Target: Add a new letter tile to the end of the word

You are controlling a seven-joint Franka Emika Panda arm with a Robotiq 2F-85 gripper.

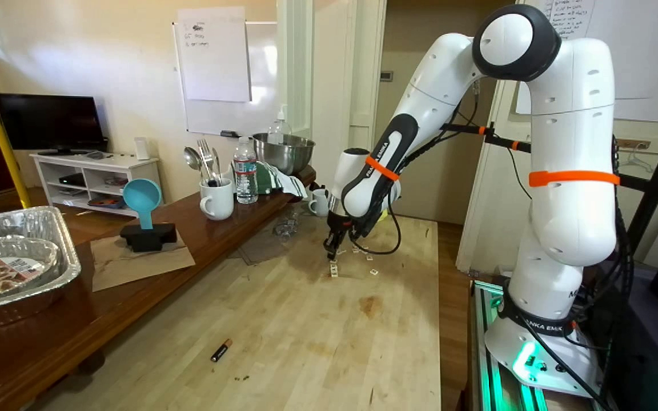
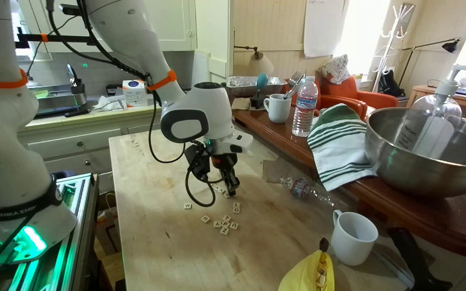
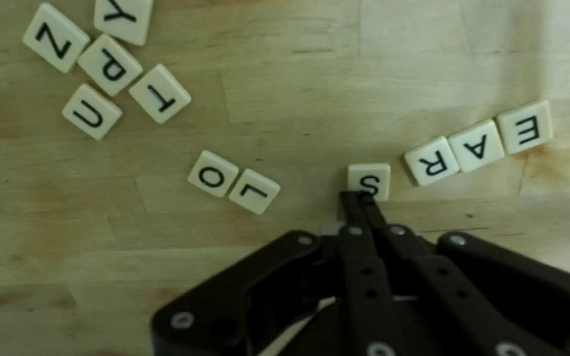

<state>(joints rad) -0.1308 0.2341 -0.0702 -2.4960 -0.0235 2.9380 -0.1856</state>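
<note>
The clenched tool (image 3: 358, 196) overlapped the S tile (image 3: 369, 176) — likely the joining step. The tile next needed nudging against EAR (image 3: 476, 145).

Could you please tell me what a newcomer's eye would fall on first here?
Probably the white robot arm with its orange bands, at the right in an exterior view, bending over the wooden table. Next, in the wrist view, the shut gripper at the bottom, partly covering the S tile, which sits just apart from the tiles spelling EAR. A steel bowl stands at right in an exterior view.
</note>
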